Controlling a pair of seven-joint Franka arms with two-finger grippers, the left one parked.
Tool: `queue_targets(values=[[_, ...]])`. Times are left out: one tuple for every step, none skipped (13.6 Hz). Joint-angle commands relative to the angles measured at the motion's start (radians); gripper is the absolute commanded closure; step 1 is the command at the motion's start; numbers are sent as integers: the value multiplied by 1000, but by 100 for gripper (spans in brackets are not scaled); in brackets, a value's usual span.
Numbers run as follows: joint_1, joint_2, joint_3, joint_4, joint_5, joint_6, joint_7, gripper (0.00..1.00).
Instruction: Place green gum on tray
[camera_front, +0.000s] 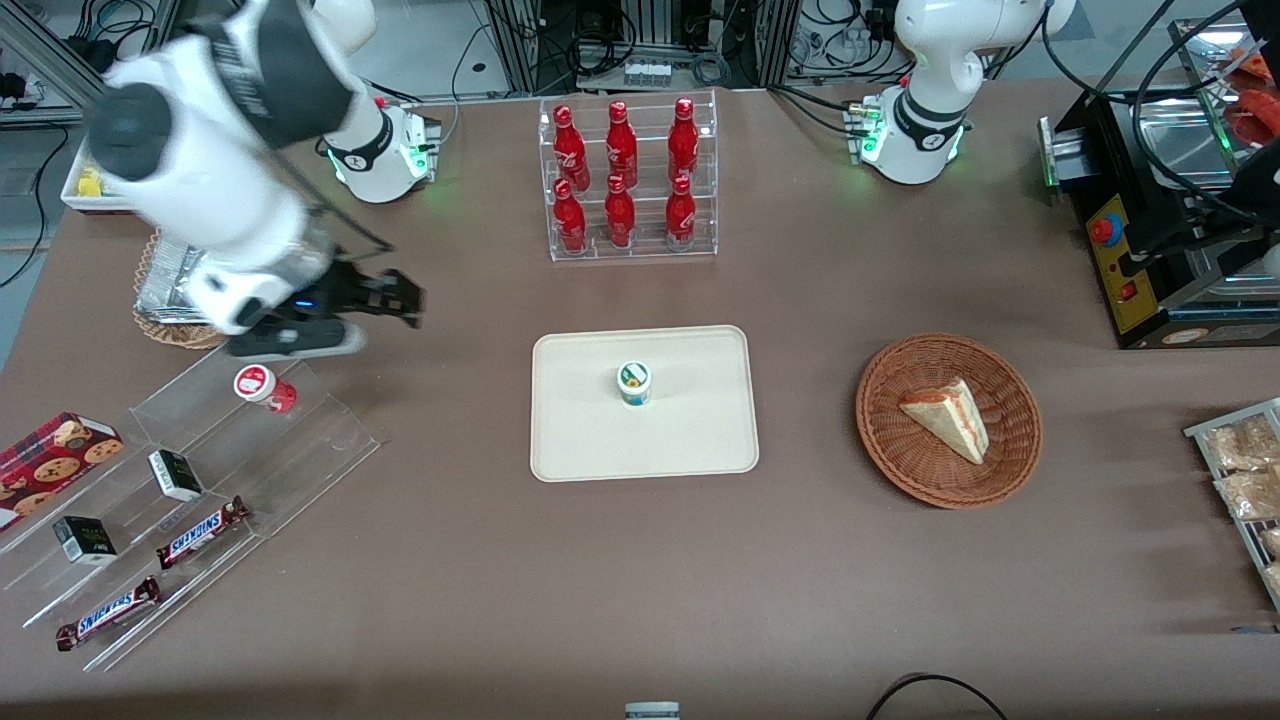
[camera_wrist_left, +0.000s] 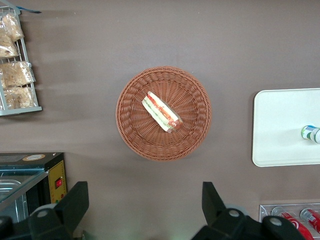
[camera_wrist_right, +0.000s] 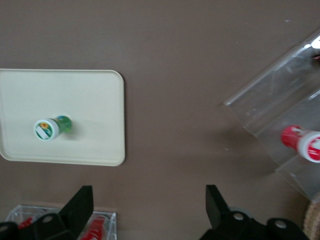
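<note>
I saw my gripper (camera_front: 405, 300) hanging with its fingers spread and empty above the table, toward the working arm's end. The green gum (camera_front: 634, 383) stood upright on the tray (camera_front: 700, 440), near its middle.

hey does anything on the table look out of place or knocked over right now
Nothing stands out. The small green gum bottle with the white lid stands upright on the cream rectangular tray. The open gripper hangs over bare table, above the clear acrylic display rack holding the red-lidded bottle.
</note>
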Motion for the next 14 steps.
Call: queue_targets(values=[[-107,-68,5,-35,6,-63,-96,0],[-138,-81,7,-37,4,-78,-138,0],[-169,-91,7,-37,-25,-91,-176,0],[-197,-99,8,-35,-63,-98,-210,0],[-232,-105,13,-35,-70,-106,-250,0],[-282,-105,31,-32,-71,-111,-296,0],[-348,-98,83,-23,-71,-109,-339,0],[-397,-90,121,-14,-71,-111,-345,0],[-424,-87,146,-6,-70,-112,-341,0],[-430,-87,155,-6,-71,-112,-331,0],[-457,-84,177,3,-65,-120,-334,0],[-499,-78,215,8,-60,-133,-333,0],[-520,-75,237,12,-60,-138,-331,0],[-525,-70,238,17,-60,-134,-330,0]])
